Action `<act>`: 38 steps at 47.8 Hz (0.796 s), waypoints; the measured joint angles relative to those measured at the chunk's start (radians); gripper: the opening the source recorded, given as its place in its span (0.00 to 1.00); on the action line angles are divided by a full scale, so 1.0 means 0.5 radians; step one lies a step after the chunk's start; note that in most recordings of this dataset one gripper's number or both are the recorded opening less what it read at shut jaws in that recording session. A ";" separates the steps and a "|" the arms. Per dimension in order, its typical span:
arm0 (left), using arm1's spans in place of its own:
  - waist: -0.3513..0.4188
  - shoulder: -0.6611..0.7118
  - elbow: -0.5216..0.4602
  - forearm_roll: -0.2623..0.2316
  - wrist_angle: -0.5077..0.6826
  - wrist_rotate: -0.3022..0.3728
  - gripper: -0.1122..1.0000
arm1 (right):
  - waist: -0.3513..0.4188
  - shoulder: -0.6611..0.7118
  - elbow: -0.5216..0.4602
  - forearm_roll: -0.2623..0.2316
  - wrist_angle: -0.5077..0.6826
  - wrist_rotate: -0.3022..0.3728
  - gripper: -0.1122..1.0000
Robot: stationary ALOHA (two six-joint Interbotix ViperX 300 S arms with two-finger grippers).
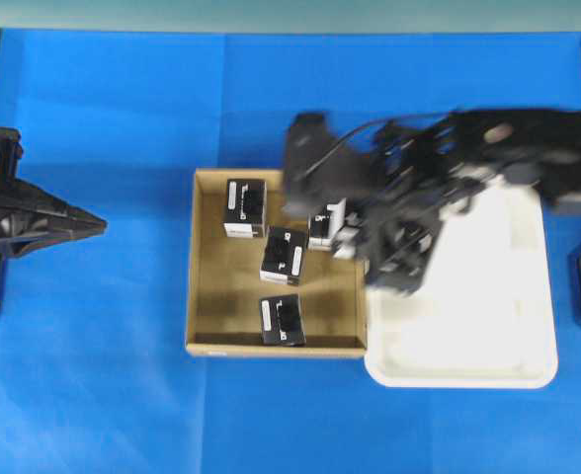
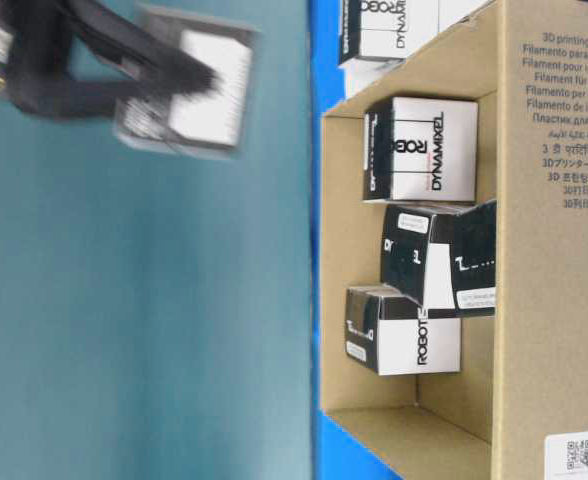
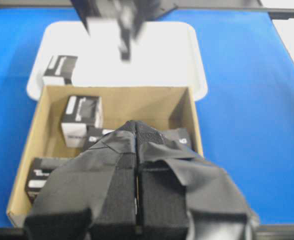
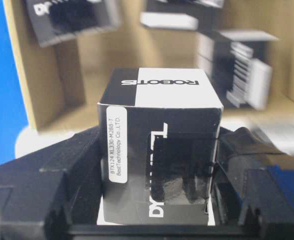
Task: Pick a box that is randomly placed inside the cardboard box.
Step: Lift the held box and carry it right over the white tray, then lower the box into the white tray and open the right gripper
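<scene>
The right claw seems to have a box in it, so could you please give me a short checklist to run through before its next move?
1. Box held: ok. The right claw is shut on the box, a finger on each side.
2. Box lifted clear: ok. From table level it hangs in the air, apart from the cardboard box.
3. Grip square: cannot tell; the held box is blurred in most views.
4. Drop spot free: ok. The white tray shows bare floor, one small box in a corner.
5. Left claw out of the way: ok, shut and parked to the side.
6. Remaining boxes undisturbed: cannot tell.
</scene>
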 measured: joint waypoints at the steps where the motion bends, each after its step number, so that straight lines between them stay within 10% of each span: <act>1: 0.000 0.000 0.000 0.000 0.000 0.000 0.04 | -0.025 -0.043 0.025 -0.006 0.031 -0.009 0.64; 38: 0.000 -0.003 0.000 0.000 0.000 0.000 0.04 | -0.574 -0.617 0.899 -0.117 -0.037 -0.644 0.64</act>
